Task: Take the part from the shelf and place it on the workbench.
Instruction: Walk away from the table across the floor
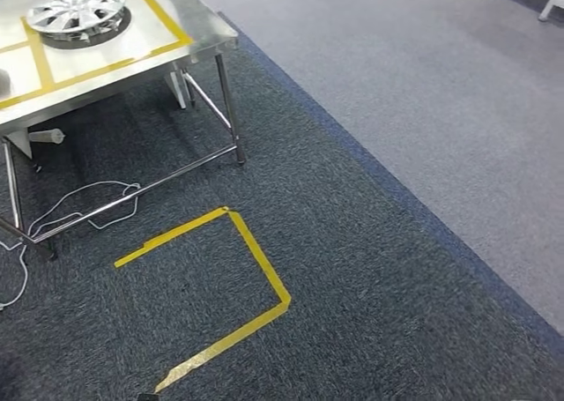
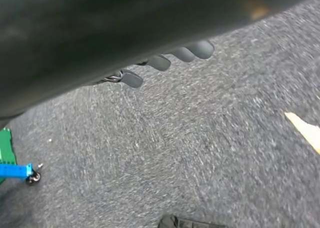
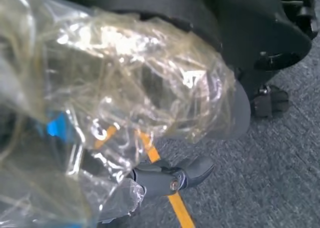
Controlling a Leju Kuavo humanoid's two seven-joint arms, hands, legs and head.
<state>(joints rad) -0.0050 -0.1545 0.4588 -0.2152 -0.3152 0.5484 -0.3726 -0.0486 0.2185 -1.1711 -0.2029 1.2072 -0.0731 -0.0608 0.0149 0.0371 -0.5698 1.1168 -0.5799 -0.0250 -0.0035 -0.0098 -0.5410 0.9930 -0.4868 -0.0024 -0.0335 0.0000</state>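
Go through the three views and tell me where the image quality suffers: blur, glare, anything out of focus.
Head view: sharp, evenly lit, mild glare on the steel workbench. Left wrist view: carpet streaked with motion blur; a dark out-of-focus shape crosses the frame over the left hand. Right wrist view: clear plastic wrap glares and blurs up close, veiling the right hand.

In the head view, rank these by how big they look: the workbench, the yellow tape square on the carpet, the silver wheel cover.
Largest to smallest:
1. workbench, though cut off by the picture's edge
2. yellow tape square on the carpet
3. silver wheel cover
The tape lies nearer the camera, so ranks one and two are unsure.
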